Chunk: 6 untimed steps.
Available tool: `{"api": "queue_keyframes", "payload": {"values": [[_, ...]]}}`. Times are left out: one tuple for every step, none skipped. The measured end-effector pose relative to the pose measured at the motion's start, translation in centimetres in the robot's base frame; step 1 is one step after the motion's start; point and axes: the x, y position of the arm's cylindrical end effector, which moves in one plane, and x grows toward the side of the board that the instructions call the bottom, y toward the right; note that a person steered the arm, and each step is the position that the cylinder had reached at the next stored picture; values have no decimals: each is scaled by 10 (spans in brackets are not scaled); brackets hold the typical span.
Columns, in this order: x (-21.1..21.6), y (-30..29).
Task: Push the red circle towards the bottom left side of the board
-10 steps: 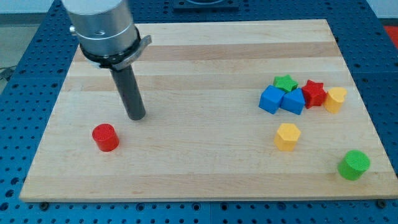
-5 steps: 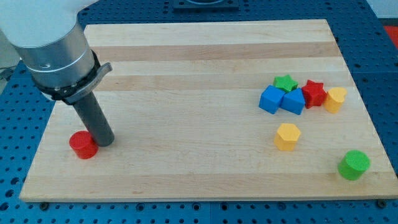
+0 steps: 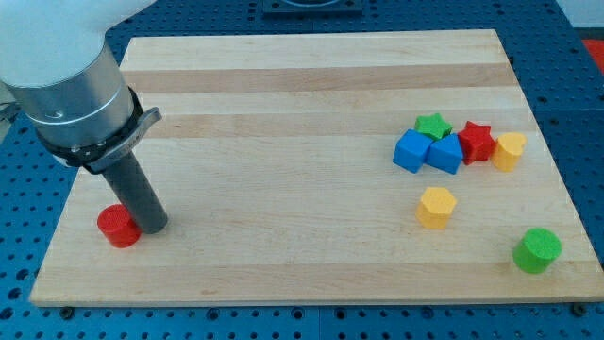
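The red circle [image 3: 117, 227] lies near the board's left edge, low on the wooden board [image 3: 311, 236]. My tip [image 3: 152, 227] rests on the board right beside it, touching its right side. The dark rod rises up and to the left from there into the silver arm housing at the view's top left.
At the view's right is a cluster: a green star [image 3: 433, 125], a red star [image 3: 477, 141], two blue blocks [image 3: 412, 150] [image 3: 445, 154] and a yellow block [image 3: 511, 150]. A yellow hexagon [image 3: 436, 207] and a green circle [image 3: 538, 250] lie lower right.
My tip swept left, low over the board, to the red circle's right side. The red circle slid left and slightly down towards the board's left edge.
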Motion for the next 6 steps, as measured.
{"api": "queue_keyframes", "payload": {"values": [[3,-5],[13,1],[1,21],[0,23],[-44,53],[-63,29]]}}
